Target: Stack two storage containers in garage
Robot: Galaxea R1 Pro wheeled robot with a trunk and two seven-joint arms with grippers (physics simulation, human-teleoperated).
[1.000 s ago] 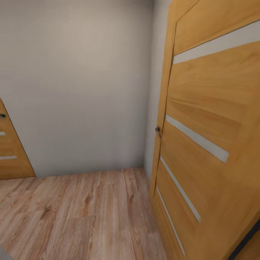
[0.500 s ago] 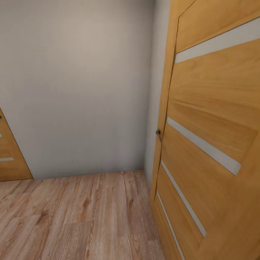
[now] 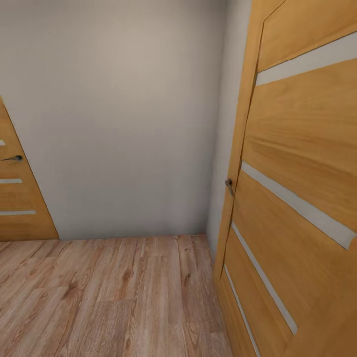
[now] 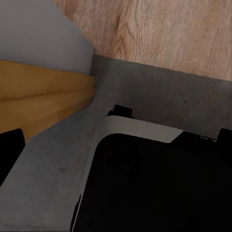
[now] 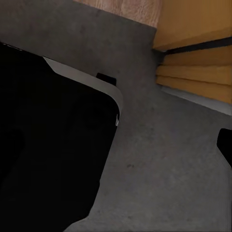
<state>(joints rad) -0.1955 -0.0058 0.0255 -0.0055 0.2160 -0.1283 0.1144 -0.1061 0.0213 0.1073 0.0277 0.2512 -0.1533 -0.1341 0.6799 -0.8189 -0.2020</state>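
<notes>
Left wrist view first: two black fingers [image 4: 8, 152] poked in at the frame edges, and whether that pair stood wide or narrow, I couldn't tell. Beneath it sat the robot's own black base [image 4: 154, 183] with a pale rim, resting on dark grey concrete floor [image 4: 159, 96]. Past the base, an orange-wood door edge [image 4: 38, 96] met a grey wall [image 4: 38, 34], and light wood planks [image 4: 159, 29] began where the concrete ended.

Right wrist view: a sliver of black finger [image 5: 225, 145] at the edge, spread again impossible to judge. The same black base [image 5: 53, 145] sat on grey concrete [image 5: 169, 169], with an orange-wood door bottom [image 5: 198, 58] beyond it.

From the head camera: a big orange-wood door [image 3: 297, 173] with pale stripes stood at three o'clock, its small metal handle [image 3: 229, 185] on the far edge. A plain grey wall [image 3: 119, 114] filled twelve o'clock. A second striped door [image 3: 17, 198] with a dark handle sat at nine o'clock. Wood-plank floor [image 3: 114, 292] ran across six o'clock. The two storage containers were not to be seen in this hallway corner.
</notes>
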